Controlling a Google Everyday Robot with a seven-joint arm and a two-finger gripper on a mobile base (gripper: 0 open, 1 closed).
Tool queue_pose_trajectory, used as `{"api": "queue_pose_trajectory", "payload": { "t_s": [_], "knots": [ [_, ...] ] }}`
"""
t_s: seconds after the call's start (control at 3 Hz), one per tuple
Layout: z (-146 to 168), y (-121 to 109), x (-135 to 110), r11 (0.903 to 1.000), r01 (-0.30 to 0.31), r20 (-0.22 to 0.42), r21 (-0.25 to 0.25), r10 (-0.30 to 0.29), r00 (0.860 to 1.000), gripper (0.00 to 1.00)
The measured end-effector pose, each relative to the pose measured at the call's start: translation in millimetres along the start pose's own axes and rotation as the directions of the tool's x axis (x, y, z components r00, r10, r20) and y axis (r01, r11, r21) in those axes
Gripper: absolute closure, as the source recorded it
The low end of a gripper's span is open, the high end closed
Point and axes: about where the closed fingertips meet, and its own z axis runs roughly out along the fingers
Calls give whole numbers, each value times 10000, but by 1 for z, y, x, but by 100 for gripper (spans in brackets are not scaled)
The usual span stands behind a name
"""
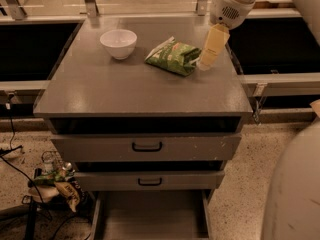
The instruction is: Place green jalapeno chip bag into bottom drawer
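Wide shallow grey bottom drawer (150, 216) stands pulled out below grey cabinet (125, 89). Crinkly green jalapeno chip bag (172, 57) lies on cabinet top toward far right corner. Yellowish two-finger gripper (204, 64) is at bag's right end; can't tell its grip state. Round white bowl (118, 43) sits far left.

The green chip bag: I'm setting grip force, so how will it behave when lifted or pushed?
The green chip bag looks puffy and crinkled, so it is probably light and floppy, denting under a squeeze. Lying flat on the smooth cabinet top, it would likely slide when nudged, not roll. The gripper is at its right edge.
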Motion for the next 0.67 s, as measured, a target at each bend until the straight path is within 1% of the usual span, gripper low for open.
{"api": "queue_pose_trajectory", "payload": {
  "t_s": [0.33,0.67],
  "knots": [
    [20,-18,3,9991,-399,-132,-143,397,9991,0],
    [23,-22,1,9992,-392,-52,-56,392,9992,0]
  ]
}}
